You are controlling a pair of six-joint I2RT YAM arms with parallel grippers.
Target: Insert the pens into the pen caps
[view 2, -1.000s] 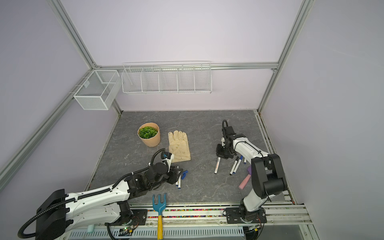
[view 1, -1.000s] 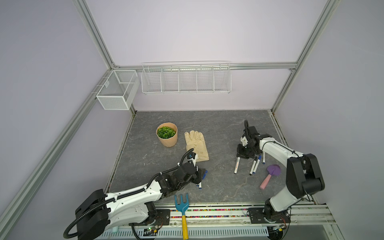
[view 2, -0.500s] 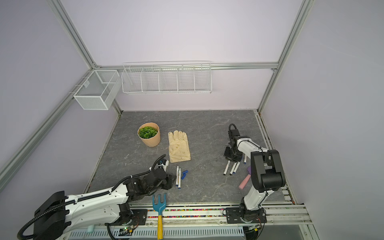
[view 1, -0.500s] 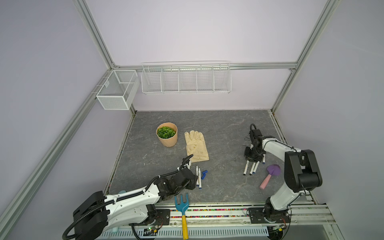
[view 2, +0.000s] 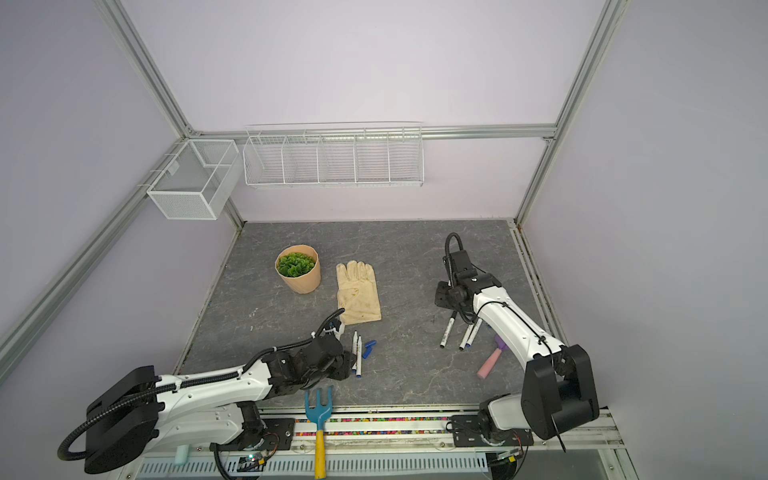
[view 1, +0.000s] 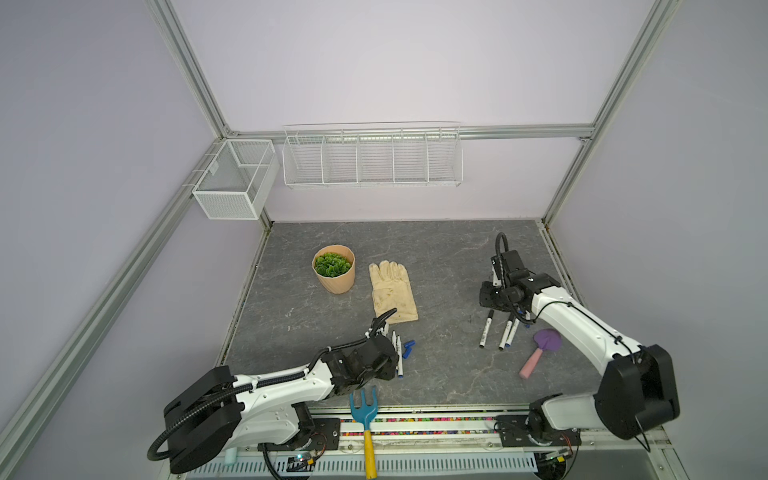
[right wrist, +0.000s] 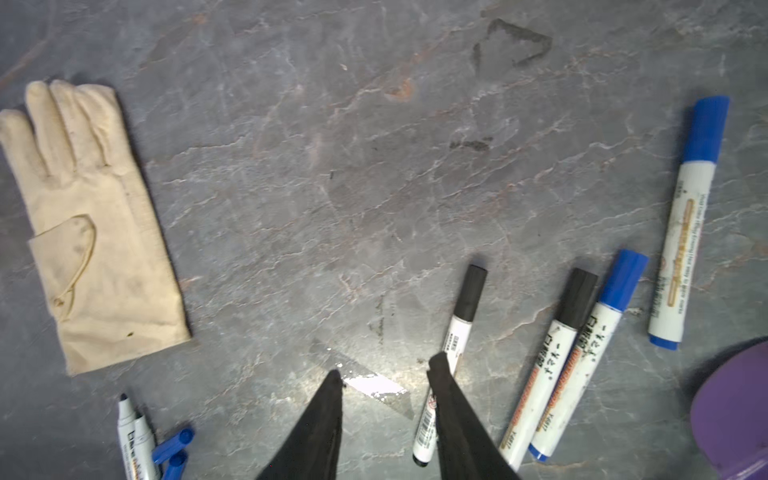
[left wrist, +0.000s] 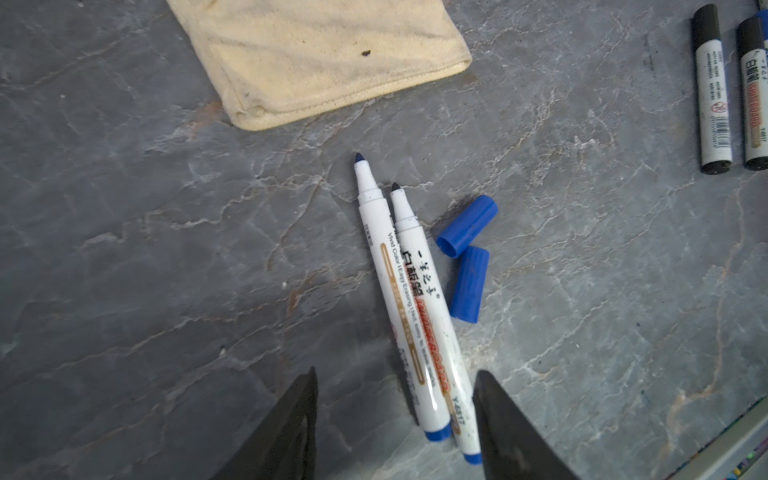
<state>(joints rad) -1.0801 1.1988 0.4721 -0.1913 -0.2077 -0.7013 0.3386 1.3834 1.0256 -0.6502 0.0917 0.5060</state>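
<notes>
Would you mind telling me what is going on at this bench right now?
The job is fitting pens into their caps. Four capped pens lie on the table by the right gripper, which is open and holds nothing. The left gripper, also open and empty, hovers above two uncapped pens, with two loose blue caps beside them.

arms: had white links, black joints
cables: were black, ribbed
fingers: were black, tapered

My worktop, grey and stone-patterned, carries: one potted plant, one cream glove, two uncapped pens beside two loose blue caps, four capped pens, one purple trowel.
</notes>
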